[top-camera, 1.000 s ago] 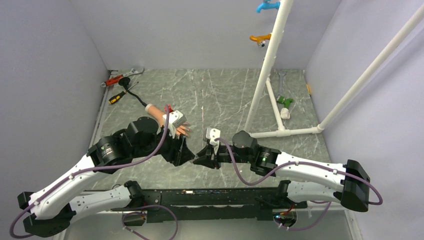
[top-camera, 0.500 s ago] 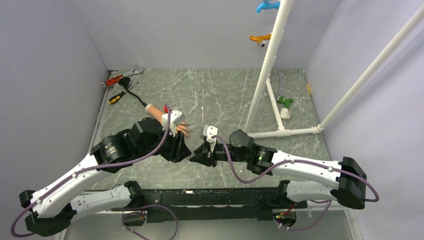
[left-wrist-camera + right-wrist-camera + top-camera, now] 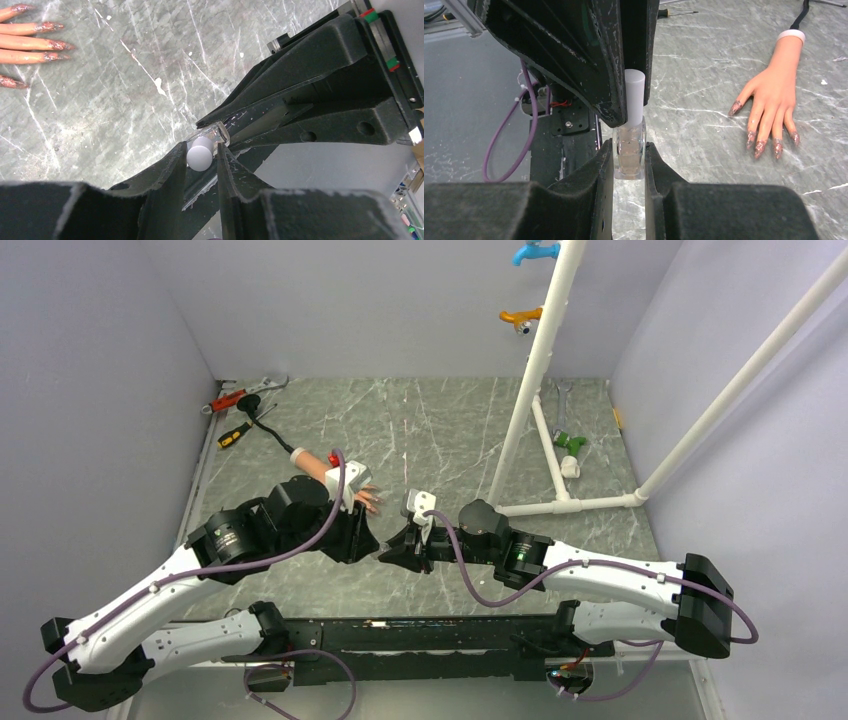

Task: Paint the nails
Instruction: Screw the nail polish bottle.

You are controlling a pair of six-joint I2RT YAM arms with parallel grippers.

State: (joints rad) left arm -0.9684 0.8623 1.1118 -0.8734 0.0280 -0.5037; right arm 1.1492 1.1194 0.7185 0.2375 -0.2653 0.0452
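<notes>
jaws of the right gripper (image 3: 629,150) clench the clear bottle (image 3: 629,161), low in the middle of its wrist view. jaws of the left gripper (image 3: 201,150) are closing around the white cap (image 3: 200,158) on top. at right, well apart, the mannequin hand (image 3: 774,90) lies flat on the tabletop (image 3: 704,75), its reddish nails (image 3: 758,148) pointing toward the lower edge.

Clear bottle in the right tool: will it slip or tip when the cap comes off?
Probably slippery: the bottle looks like smooth glass, pinched by the right tool. Likely tippy: tall white cap, between the left tool's jaws, over a narrow body.
</notes>
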